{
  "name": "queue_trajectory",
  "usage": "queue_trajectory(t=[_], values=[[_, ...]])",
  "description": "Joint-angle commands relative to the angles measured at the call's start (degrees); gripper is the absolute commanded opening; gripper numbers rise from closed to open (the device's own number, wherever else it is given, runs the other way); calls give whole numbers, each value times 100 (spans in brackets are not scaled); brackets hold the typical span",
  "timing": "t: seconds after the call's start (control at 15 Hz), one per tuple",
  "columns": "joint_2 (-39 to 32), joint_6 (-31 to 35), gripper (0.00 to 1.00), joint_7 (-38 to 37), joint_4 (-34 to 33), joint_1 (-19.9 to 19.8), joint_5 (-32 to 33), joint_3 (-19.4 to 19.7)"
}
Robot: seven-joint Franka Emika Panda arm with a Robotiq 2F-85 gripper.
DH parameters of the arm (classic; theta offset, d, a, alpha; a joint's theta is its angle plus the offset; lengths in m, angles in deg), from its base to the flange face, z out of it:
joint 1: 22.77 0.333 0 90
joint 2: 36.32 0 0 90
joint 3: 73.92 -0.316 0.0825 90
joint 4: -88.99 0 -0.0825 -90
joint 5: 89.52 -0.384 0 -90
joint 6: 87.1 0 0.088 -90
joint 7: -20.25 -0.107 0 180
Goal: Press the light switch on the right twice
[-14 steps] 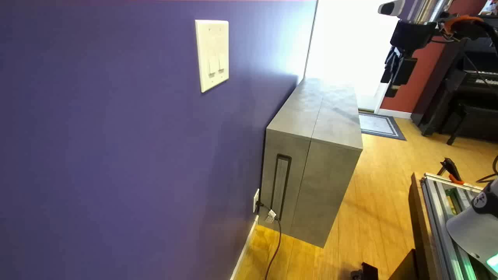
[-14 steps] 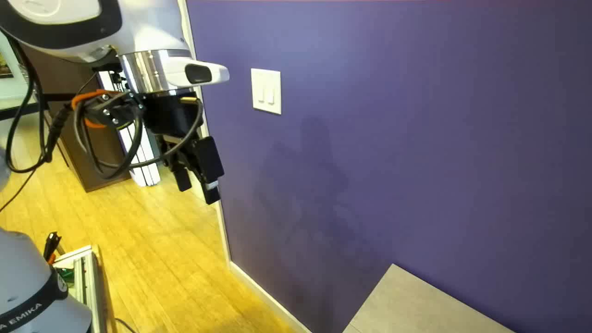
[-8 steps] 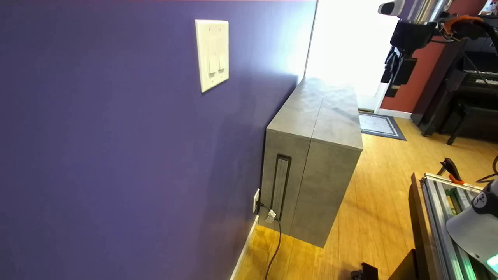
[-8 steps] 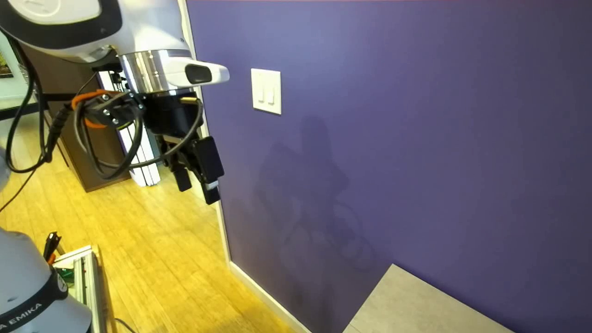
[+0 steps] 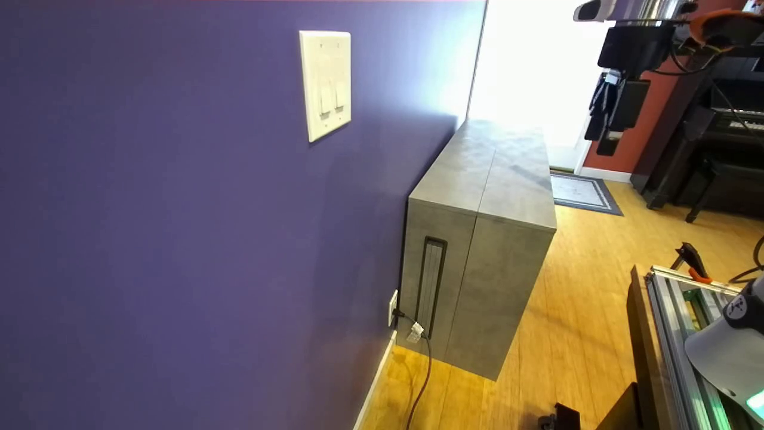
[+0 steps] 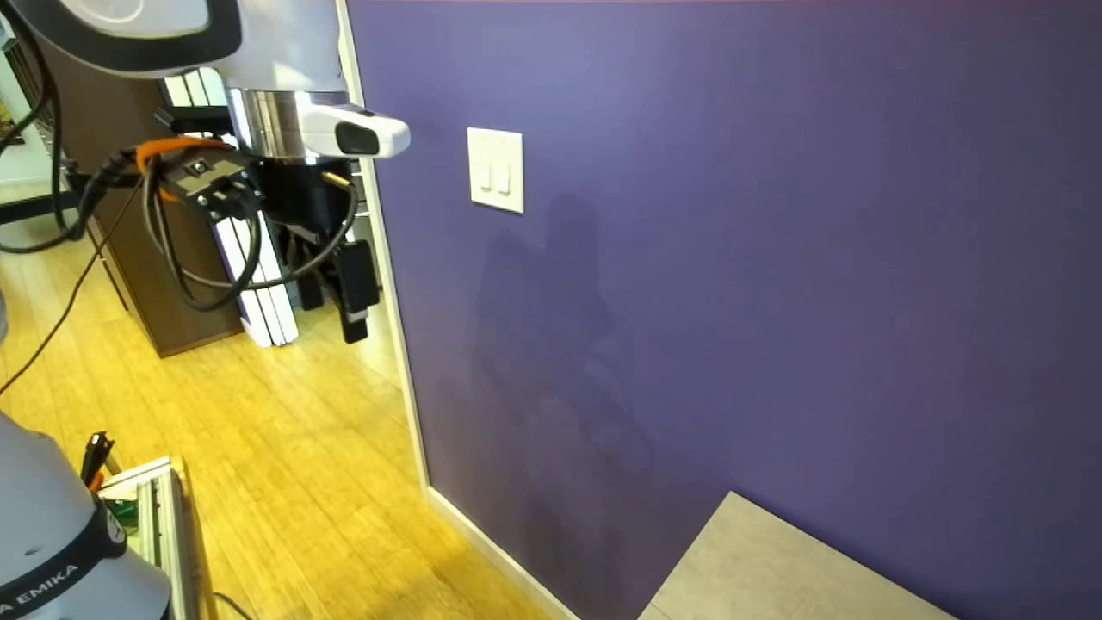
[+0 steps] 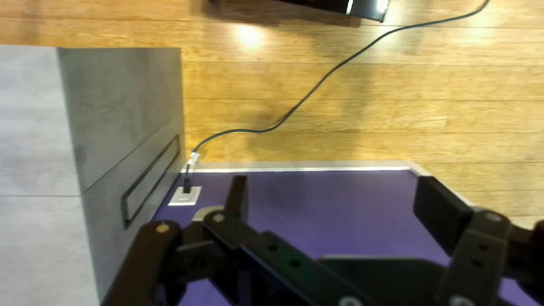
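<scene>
The light switch (image 6: 504,177) is the small pale right-hand one of a pair in a white wall plate (image 6: 496,142) on the purple wall. The switch (image 5: 339,95) and plate (image 5: 316,48) show in both exterior views; the wrist view does not show them. The left-hand twin (image 6: 485,175) sits beside it. My gripper (image 6: 332,317) points downward, apart from the wall. In that view it is left of and lower than the plate. It also shows in an exterior view (image 5: 601,140) at the upper right. In the wrist view, my gripper (image 7: 331,187) is open with nothing between its fingers.
A grey cabinet (image 5: 477,179) stands against the wall below the plate's height; it also shows in the wrist view (image 7: 34,127). A power cable (image 7: 297,102) runs over the floor from a wall outlet (image 7: 185,196). The purple wall (image 6: 775,258) ends at a white-trimmed edge (image 6: 396,301).
In the last half second, my gripper has moved left and slightly up in an exterior view and hangs more upright. Its shadow has shifted left on the wall. The switches look unchanged.
</scene>
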Motion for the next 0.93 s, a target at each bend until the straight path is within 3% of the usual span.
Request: queue_trajectory(t=[0.0, 0.47, 0.87], values=[[-283, -674, 100, -760, -491, 362, -1067, -193], [-1008, -267, 100, -1532, -711, 335, -2746, -165], [-1642, 440, 100, -1347, -788, 407, -4610, -64]])
